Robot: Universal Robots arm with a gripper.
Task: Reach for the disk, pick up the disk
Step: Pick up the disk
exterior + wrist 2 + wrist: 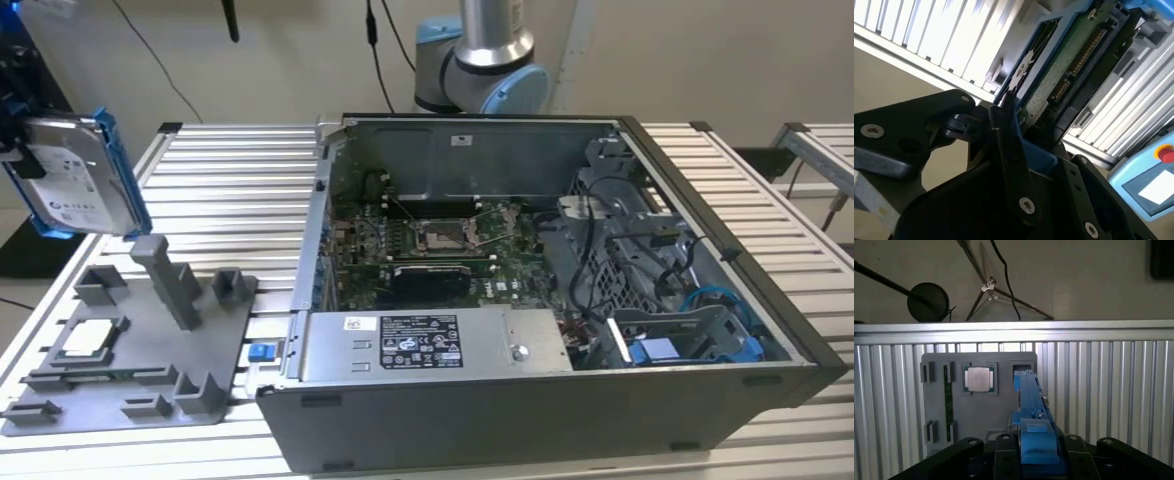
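The gripper point(1015, 131) is pinched onto the disk point(67, 172), gripping the edge of its blue frame. In the second wrist view a black finger point(1013, 150) lies flat against the blue plastic, and the disk's green circuit board point(1070, 69) runs away from the gripper at a slant.

In the exterior view the disk hangs upright in the air at the far left, its silver face and white label turned towards the camera. It is clear of the ribbed metal surface point(227, 190). Below it and slightly to the exterior view's right lies a grey holder point(127, 385) with several upright posts. The disk's lower edge is just above the tallest post and apart from it. A small square silver chip point(86, 339) sits in a pocket of the holder.

In the first wrist view the disk appears edge-on as a narrow blue strip point(1029, 400) rising from between the black gripper parts. The holder point(936, 400) and the chip point(978, 378) lie flat on the surface beneath it.

An open computer case point(534, 425) stands on the surface well to the exterior view's right of the disk, with its board and cables exposed. The base of the arm point(481, 55) rises behind the case.
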